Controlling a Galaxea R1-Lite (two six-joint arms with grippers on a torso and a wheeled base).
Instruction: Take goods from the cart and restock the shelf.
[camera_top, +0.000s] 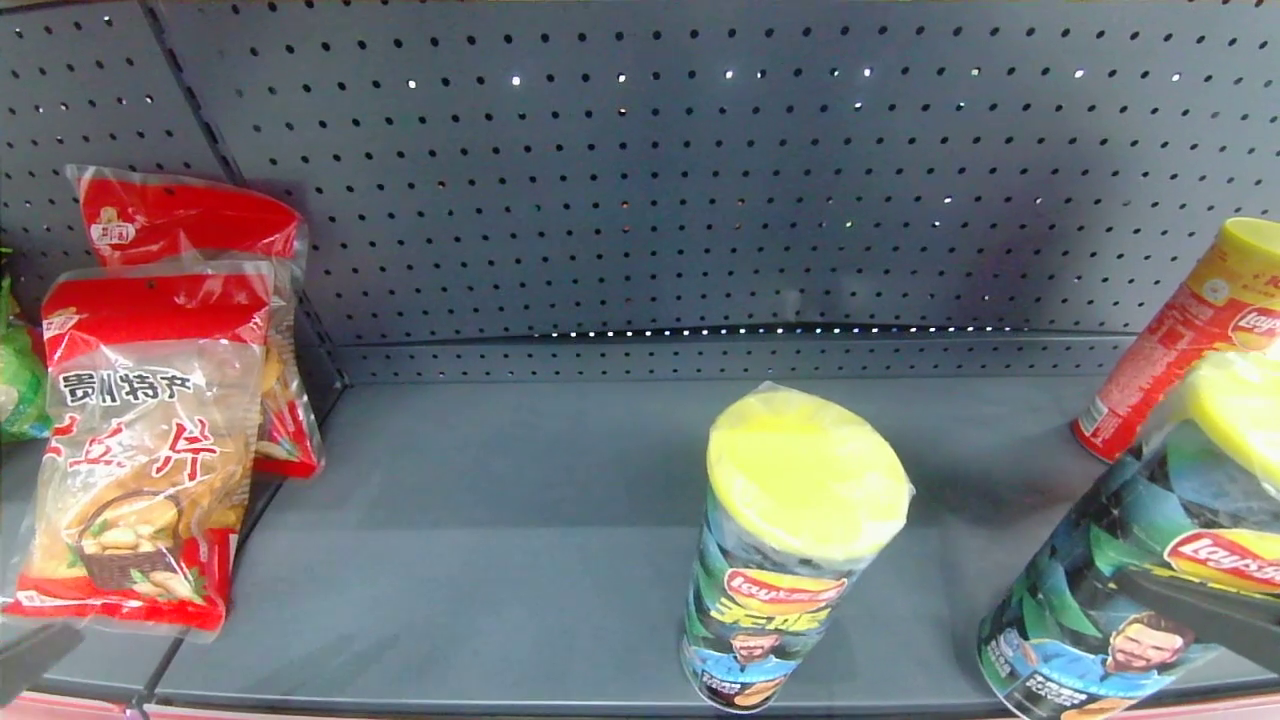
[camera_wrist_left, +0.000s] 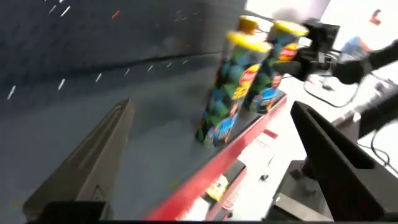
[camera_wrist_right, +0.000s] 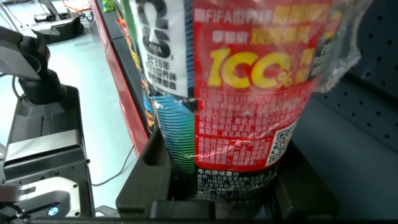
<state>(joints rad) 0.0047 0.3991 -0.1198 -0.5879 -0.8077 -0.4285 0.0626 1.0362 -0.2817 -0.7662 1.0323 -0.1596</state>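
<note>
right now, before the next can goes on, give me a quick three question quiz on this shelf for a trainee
1. True or false: the left gripper holds a can.
2. The mid-shelf can has a lid that is: A red, B yellow, C black.
3. Which gripper grips the green can in front of the red can?
Key: 1 false, it is open and empty; 2 B; 3 the right gripper.

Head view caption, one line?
Right gripper holds a wrapped green chip can at the grey shelf, beside a yellow-lidded green can.
</note>
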